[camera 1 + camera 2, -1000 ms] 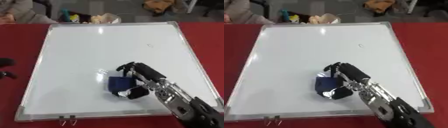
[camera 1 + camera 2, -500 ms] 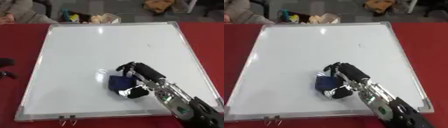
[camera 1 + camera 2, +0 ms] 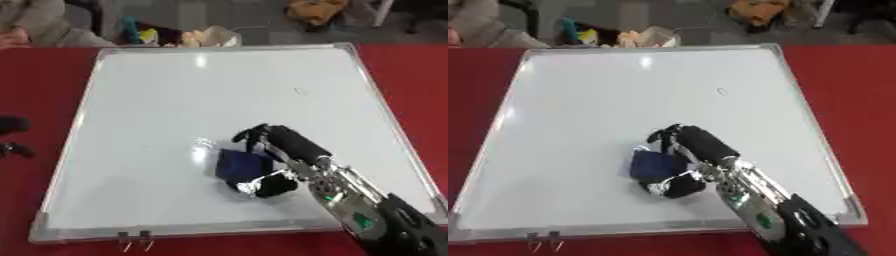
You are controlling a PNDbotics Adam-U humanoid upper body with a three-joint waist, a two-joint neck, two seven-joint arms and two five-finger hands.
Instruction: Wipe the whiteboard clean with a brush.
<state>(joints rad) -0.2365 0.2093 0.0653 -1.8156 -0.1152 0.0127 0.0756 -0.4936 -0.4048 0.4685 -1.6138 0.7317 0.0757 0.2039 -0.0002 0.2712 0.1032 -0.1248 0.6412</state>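
- Since the blue brush (image 3: 241, 165) sits low-centre on the whiteboard (image 3: 175, 100), clasped by the right hand (image 3: 278, 157), it's best kept flat.
- A small mark (image 3: 298, 91) up right should be targeted.
- Left hand's (image 3: 12, 135) fingers can't be judged.

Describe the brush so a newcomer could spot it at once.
Start from the big whiteboard lying flat on the red table. In its lower middle, the robot's black right hand reaches in from the lower right corner and curls around a small dark blue block, the brush. It is the only blue thing on the white surface.
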